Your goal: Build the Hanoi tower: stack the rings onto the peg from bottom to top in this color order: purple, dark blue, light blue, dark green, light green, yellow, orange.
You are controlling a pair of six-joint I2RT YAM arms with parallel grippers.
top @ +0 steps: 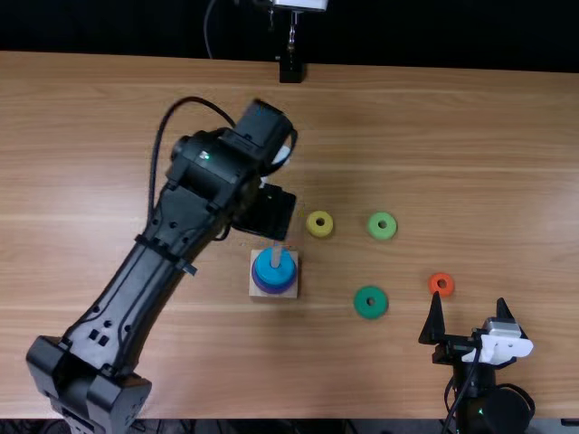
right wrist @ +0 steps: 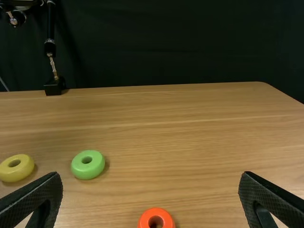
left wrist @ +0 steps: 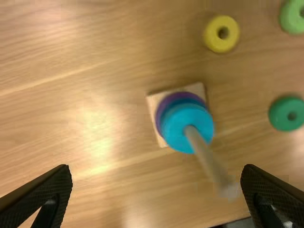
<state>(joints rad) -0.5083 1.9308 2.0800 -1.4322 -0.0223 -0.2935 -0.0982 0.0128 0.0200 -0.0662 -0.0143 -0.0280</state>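
Closest to me, at the near right of the worktop [top: 534, 185], the right arm's end effector [top: 470, 299] has its two fingers spread wide, with nothing held between them. Just beyond its fingertips lies the orange ring [top: 433, 285], flat on the wood.

Further left and a little nearer is the dark green ring [top: 361, 306], also lying flat and by itself. Left of that sits the square wooden base [top: 254, 293] with its pale peg [top: 276, 257] standing up. Three rings are threaded on: the purple ring [top: 274, 290] at the bottom, the dark blue ring [left wrist: 179, 101] on it, and the light blue ring [top: 263, 269] on top.

Past the stack, the light green ring [top: 374, 228] and the yellow ring [top: 318, 232] lie apart from each other, yellow being the nearer to the peg.

The left arm reaches in over the wood, its end effector [top: 267, 213] raised near the stack, fingers wide apart and empty. At the far edge is a black stand [top: 290, 70], a dark curtain [right wrist: 166, 47] behind it.
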